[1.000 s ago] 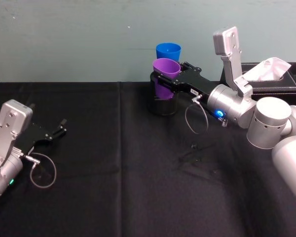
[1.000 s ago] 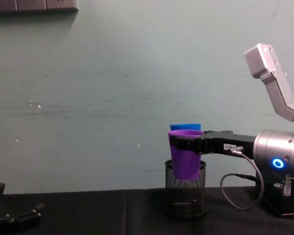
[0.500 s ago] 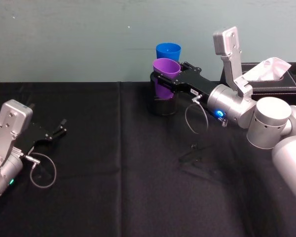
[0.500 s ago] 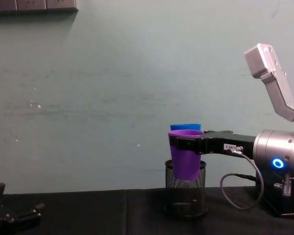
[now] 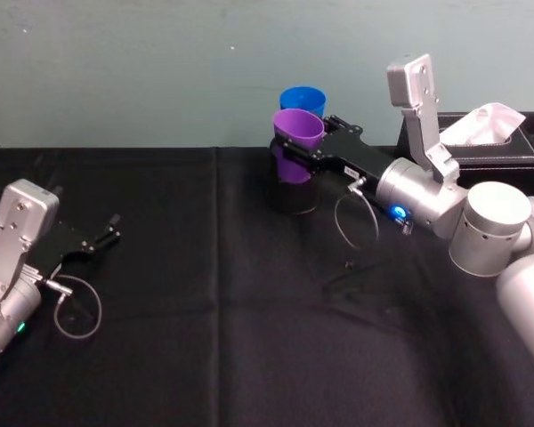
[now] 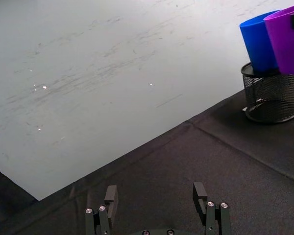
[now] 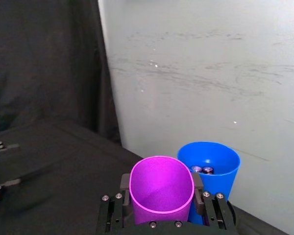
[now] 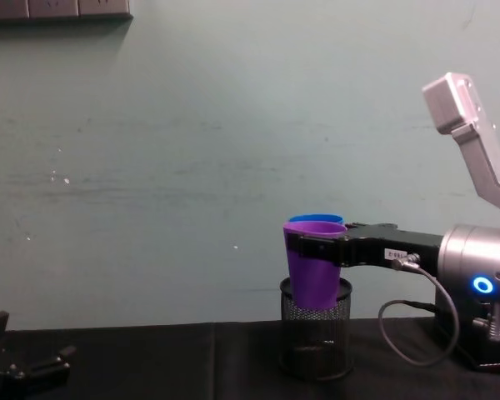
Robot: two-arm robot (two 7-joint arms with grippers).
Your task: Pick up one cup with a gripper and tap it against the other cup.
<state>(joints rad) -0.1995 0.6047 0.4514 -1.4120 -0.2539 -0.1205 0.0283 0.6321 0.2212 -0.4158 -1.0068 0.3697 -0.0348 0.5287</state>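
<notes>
The purple cup (image 5: 299, 127) hangs tilted over a black mesh pot (image 5: 292, 194), with my right gripper (image 5: 296, 148) shut on it just below the rim. Directly behind it stands the blue cup (image 5: 303, 96), its base hidden behind the purple cup. In the right wrist view the purple cup (image 7: 161, 188) sits between my fingers (image 7: 124, 184) and overlaps the blue cup (image 7: 216, 169); I cannot tell whether they touch. From the chest, the purple cup (image 8: 314, 268) covers all but the blue cup's rim (image 8: 317, 219). My left gripper (image 5: 107, 233) rests open at the table's left.
A black tissue box (image 5: 494, 147) with white tissue stands at the back right, behind my right arm. The black cloth-covered table (image 5: 214, 320) stretches wide between the two arms. A pale wall runs close behind the cups.
My right arm has shifted slightly with the purple cup. The blue cup's rim now shows a little lower behind the purple one. The left arm has not moved.
</notes>
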